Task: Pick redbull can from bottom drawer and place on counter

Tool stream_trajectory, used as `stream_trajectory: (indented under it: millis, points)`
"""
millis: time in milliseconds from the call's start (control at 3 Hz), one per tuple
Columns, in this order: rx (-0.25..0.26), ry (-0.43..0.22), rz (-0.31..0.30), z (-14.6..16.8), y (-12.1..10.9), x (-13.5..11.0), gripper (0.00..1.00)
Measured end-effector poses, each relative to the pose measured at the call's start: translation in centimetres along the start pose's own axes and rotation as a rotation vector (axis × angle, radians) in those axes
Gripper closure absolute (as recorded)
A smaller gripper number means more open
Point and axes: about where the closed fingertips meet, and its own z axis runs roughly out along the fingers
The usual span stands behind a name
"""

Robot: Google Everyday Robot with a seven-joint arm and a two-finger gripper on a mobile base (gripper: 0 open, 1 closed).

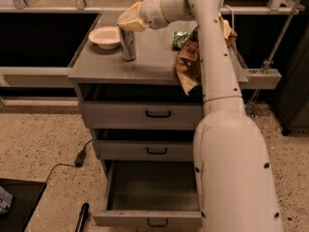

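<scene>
While redbull can [128, 46] stands on counter [149, 59] | jaws clamp its top | bottom drawer [154, 190] open

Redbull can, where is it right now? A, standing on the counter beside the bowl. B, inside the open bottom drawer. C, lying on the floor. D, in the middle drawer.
A: the redbull can stands upright on the counter beside the bowl, with the claw directly over its top.
</scene>
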Motion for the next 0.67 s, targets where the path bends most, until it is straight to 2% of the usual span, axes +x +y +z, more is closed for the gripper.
stream_trajectory:
  millis: [333, 667]
  points:
    - [0.0, 0.0, 0.0, 0.0, 0.0, 0.0, 0.12]
    - [0.0, 0.0, 0.0, 0.0, 0.0, 0.0, 0.0]
